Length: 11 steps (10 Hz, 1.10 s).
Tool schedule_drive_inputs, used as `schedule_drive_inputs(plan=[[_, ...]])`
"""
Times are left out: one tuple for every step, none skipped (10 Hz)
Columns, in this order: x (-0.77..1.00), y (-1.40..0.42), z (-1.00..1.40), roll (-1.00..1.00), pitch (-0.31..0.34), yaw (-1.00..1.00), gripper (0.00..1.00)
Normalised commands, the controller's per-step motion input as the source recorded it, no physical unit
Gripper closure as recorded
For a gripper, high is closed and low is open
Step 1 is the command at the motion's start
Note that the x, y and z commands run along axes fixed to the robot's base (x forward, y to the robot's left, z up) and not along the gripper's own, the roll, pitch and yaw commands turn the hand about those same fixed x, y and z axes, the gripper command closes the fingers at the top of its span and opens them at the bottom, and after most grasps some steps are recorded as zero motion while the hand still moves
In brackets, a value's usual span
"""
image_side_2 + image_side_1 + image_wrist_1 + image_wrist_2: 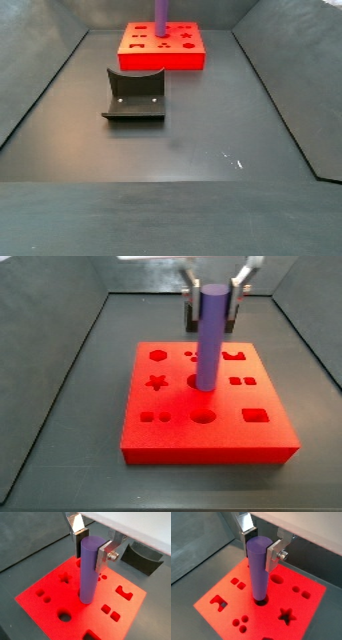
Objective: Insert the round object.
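Hand: up over the red block [207,396], hand [90,543] closed on the top end of the purple peg [89,569]; same grip shows in both wrist views [262,543].
Fingers: silver plates with dark pads, one finger [78,534] flat on the left side of the peg, another finger [103,554] on the right side, both touching it, the gap between them just the peg's width.
Peg and hand: peg hangs straight down from the hand, upright, top end level with the pads, most of its length below them.
Peg and block: in a wrist view the lower end [258,574] hangs just above the edge of a round hole [260,601] of the block; in a side view the peg [209,336] stands near the block's middle, another round hole [203,416] just at its 6 o'clock.
Block: red, flat, cut with star, square and round openings; star [156,382] at the peg's 9 o'clock in that side view.
Long view: peg [160,14] and block [163,47] at 12 o'clock on the dark surface [201,140], hand out of frame above.
Fixture: dark bracket [135,95] apart from the block, toward 6 o'clock.
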Motion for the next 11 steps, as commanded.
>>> schedule_drive_inputs(plan=[[-0.16,0.06,-0.05,0.00,0.027,-0.20,1.00],[-0.08,0.12,-0.08,0.00,0.026,-0.17,1.00],[0.00,0.00,-0.16,0.00,0.009,-0.11,1.00],[0.29,-0.01,-0.28,0.08,0.000,0.00,1.00],[0.30,0.00,-0.32,0.09,0.013,0.00,1.00],[0.18,0.08,-0.33,0.06,0.027,0.00,1.00],[0.08,0.06,-0.33,0.02,0.031,0.00,1.00],[0.00,0.00,-0.31,0.01,0.016,-0.02,1.00],[0.00,-0.03,-0.37,0.08,0.039,0.00,1.00],[0.01,-0.10,-0.79,0.06,0.180,0.00,1.00],[0.05,-0.19,-0.91,0.00,0.154,-0.05,1.00]])
